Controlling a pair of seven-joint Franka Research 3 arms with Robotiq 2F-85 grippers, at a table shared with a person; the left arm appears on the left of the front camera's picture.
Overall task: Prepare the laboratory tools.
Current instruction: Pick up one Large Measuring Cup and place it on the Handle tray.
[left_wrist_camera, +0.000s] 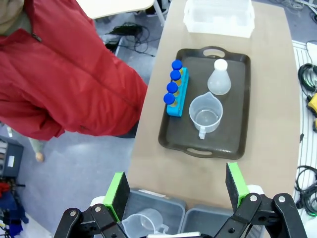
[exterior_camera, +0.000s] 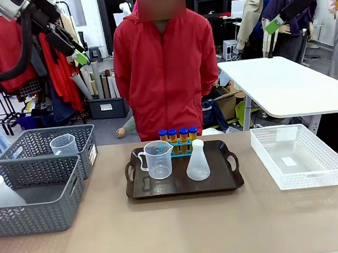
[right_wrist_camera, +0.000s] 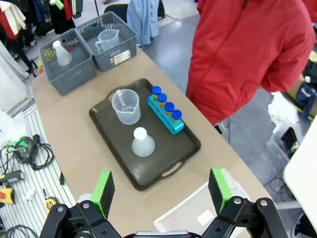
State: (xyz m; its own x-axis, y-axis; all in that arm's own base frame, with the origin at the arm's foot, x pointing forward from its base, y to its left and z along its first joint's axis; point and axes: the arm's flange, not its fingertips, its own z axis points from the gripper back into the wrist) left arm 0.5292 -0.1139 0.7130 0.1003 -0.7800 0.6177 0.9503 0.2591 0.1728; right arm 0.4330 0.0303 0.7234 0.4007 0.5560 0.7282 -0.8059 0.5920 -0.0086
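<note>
Tan tabletop (exterior_camera: 168, 229) carries a dark brown handled tray (exterior_camera: 185, 187) at centre frame, holding the laboratory tools (exterior_camera: 172, 156). Clothing racks and a white table fill the background. Both end effectors, left end effector (left_wrist_camera: 176, 191) and right end effector (right_wrist_camera: 161, 191), gape wide, empty.

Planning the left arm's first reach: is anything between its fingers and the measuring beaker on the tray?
Nothing visible. The left gripper hangs open high above the table, and the measuring beaker stands free on the tray, apart from the flask and tube rack.
</note>
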